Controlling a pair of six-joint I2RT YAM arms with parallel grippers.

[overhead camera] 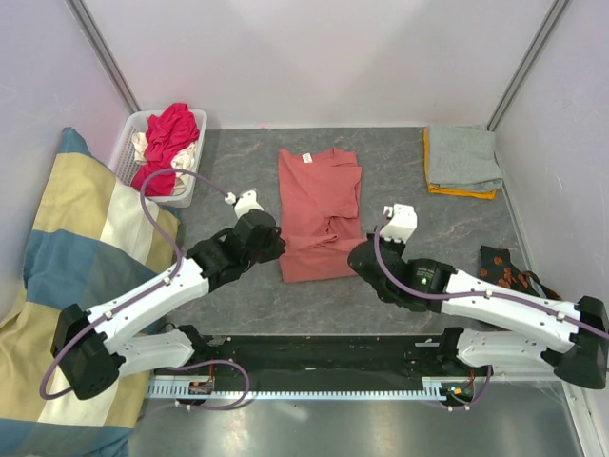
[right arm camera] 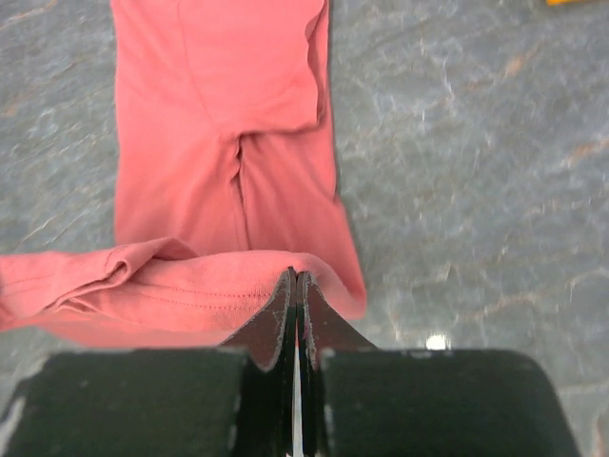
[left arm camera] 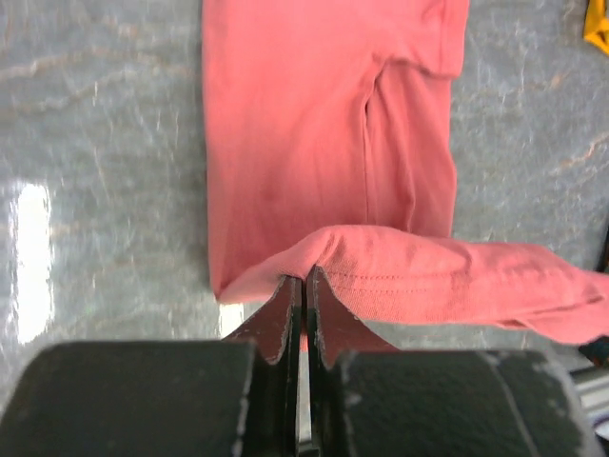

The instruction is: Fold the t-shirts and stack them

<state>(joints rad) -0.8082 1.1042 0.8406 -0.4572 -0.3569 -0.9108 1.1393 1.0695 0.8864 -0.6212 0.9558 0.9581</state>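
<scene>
i see the salmon-pink cotton t-shirt [overhead camera: 319,205] lying lengthwise at the middle of the grey stone-patterned table [overhead camera: 238,162], sleeves folded in, collar at the far end. the left gripper [left arm camera: 304,286] is at the shirt's near left corner, fingers pressed together on the hem. the right gripper [right arm camera: 295,283] is at the near right corner, fingers likewise pinched on the hem. the hem between them is raised in a loose roll. far right: a folded grey t-shirt [overhead camera: 463,155] rests on a folded orange t-shirt [overhead camera: 461,192]. far left: a magenta-red t-shirt [overhead camera: 171,133] sits in the white plastic lattice basket [overhead camera: 124,152]
</scene>
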